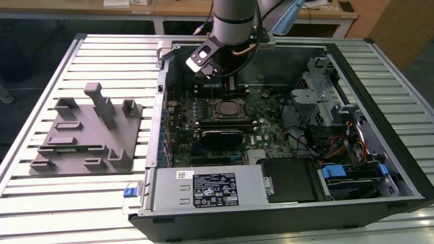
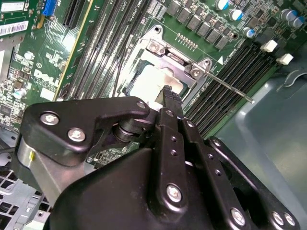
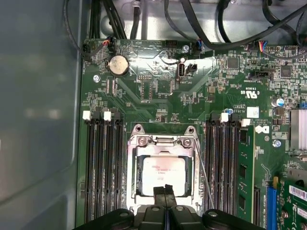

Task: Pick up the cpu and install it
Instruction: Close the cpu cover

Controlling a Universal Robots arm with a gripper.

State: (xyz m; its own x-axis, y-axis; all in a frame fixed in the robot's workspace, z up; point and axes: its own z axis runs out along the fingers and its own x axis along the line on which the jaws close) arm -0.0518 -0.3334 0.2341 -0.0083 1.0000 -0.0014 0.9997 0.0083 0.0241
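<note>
Beneath everything else: a silver slatted metal table (image 1: 68, 203) carries the whole set-up.

- Black open-sided steel tower case (image 1: 271, 226): lies flat on the table and encloses the socket.
- Grey moulded plastic fixture tray (image 1: 68, 152): outside the case, well apart from the socket, on the exterior view's left of it.
- Green printed motherboard (image 3: 158, 91): bears the socket near its middle.
- Grey tubular robot arm (image 1: 234, 15): reaches down into the case, just beyond the socket.
- Black two-finger gripper (image 3: 165, 189): the tips hang over one edge of the socket. The fingers are pressed together with nothing seen between them. Whether the tips touch the chip below, I cannot tell.
- Square metal-framed motherboard socket (image 3: 163, 140): rows of long black memory slots (image 3: 103, 167) lie close on two opposite sides of it.
- The cpu (image 3: 160, 170), a small flat square chip with a silver-grey top plate: lies flat inside the socket frame, square to it.
- Thin bright steel lever rod (image 2: 230, 87): runs along one side of the socket and sticks out past its corner. It is free, not latched.

Judgement: pick-up and placing look done, since the chip is in the socket and not in the fingers. The work stands at the install end of the task. Any move from this pose calls for a straight, clean path, because the lever rod and slots crowd the socket, and a sideways drag could shift the chip.
</note>
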